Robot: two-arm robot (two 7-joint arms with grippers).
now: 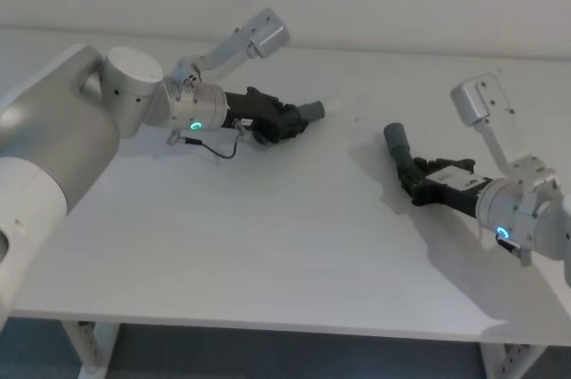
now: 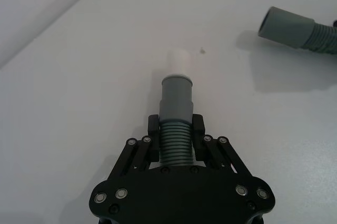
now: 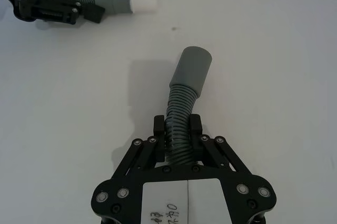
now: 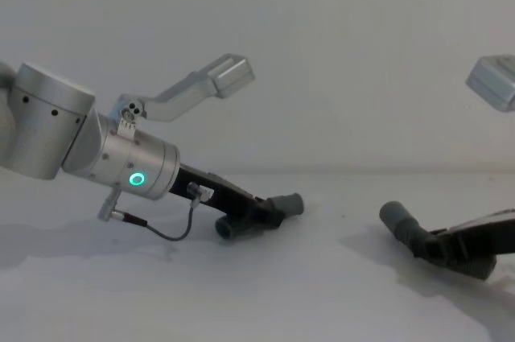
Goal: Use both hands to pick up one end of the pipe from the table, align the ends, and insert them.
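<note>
The left gripper (image 2: 175,128) clamps the shorter hose (image 2: 176,97) by its ribs, and the right gripper (image 3: 178,128) clamps the longer hose (image 3: 190,71), whose rear is hidden beneath the gripper.

The head camera looks down from above on the left gripper (image 1: 287,122) and right gripper (image 1: 413,178); the chest camera looks low across from beside them. Each wrist camera sits close behind its gripper, sharing the table (image 1: 339,218) between them.

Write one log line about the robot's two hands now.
left gripper: shut on shorter hose | right gripper: shut on longer hose | white tip, socket cuff: apart, not joined
</note>
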